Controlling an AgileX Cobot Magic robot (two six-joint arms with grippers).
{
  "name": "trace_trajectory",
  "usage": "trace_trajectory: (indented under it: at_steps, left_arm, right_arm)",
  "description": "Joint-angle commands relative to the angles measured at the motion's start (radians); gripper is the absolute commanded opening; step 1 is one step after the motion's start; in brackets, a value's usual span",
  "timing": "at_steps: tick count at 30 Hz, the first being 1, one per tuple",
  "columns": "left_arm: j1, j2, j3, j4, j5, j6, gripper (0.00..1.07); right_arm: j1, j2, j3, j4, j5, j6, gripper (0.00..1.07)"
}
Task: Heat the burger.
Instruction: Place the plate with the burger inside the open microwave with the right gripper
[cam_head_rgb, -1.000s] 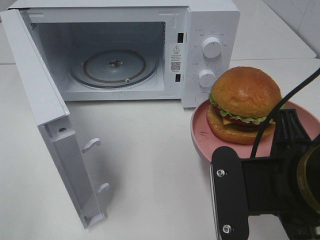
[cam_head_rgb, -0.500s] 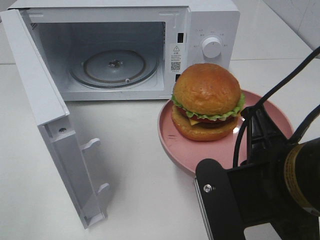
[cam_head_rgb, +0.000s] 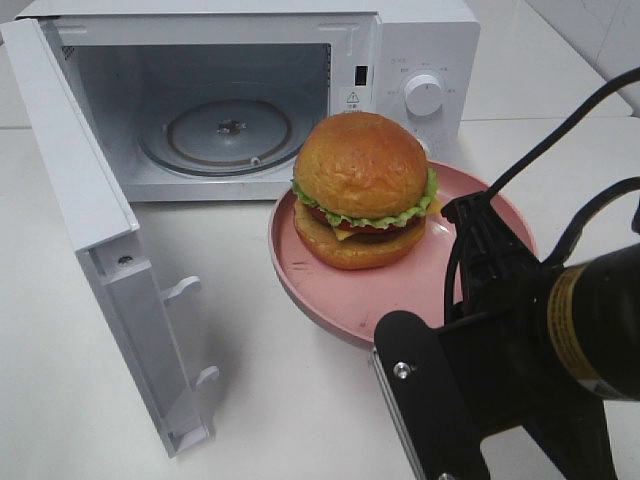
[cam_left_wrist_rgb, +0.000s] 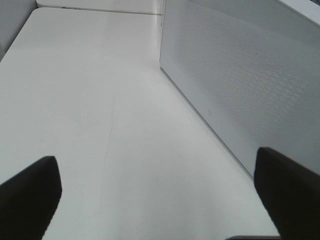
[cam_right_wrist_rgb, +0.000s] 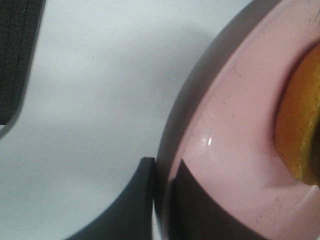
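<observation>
There is one burger (cam_head_rgb: 361, 190), with a tan domed bun, green lettuce, cheese and a dark patty. It sits on one pink plate (cam_head_rgb: 322, 300), a little toward 11 o'clock of the plate's middle. In the high view the plate is in front of one white microwave (cam_head_rgb: 420, 35), at about 4 o'clock from its open cavity.

The microwave has one glass turntable (cam_head_rgb: 228, 135) inside. Its one door (cam_head_rgb: 85, 215) is swung wide at the 9 o'clock side and carries two latch hooks (cam_head_rgb: 183, 289). One knob (cam_head_rgb: 424, 94) shows on the control panel, at 1 o'clock of the burger. The bun covers the panel below that knob.

Of the two claws, the right gripper (cam_right_wrist_rgb: 162, 200) is clamped narrow on the plate's rim, one finger above and one under it. In the high view this is the plate's 4 o'clock edge. The right arm (cam_head_rgb: 520, 360) and two black cables (cam_head_rgb: 560, 130) hide that part of the rim and the table behind it.

The left gripper (cam_left_wrist_rgb: 160, 200) stands wide and holds nothing. It is above the white table (cam_left_wrist_rgb: 100, 100), just beside the microwave's open door.

The plate casts a shadow on the table by its near rim.
</observation>
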Motion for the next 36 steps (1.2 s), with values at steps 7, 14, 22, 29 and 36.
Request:
trace_trajectory:
  at_steps: [7, 14, 22, 29, 36]
  left_arm:
    - [-0.002, -0.017, 0.002, -0.004, -0.016, 0.001, 1.02]
    - [-0.002, -0.017, 0.002, -0.004, -0.016, 0.001, 1.02]
    - [-0.002, -0.017, 0.002, -0.004, -0.016, 0.001, 1.02]
    - [-0.002, -0.017, 0.002, -0.004, -0.016, 0.001, 1.02]
    - [-0.002, -0.017, 0.002, -0.004, -0.016, -0.001, 1.02]
  right_arm:
    - [-0.183, -0.01, -0.001, 0.034, -0.174, -0.362, 0.0]
    - [-0.313, -0.01, -0.001, 0.214, -0.259, -0.71, 0.0]
    - [-0.483, -0.01, -0.001, 0.393, -0.311, -1.06, 0.0]
    - [-0.538, -0.006, -0.001, 0.581, -0.365, -1.307, 0.0]
    - [-0.541, 0.03, -0.001, 0.618, -0.37, -1.344, 0.0]
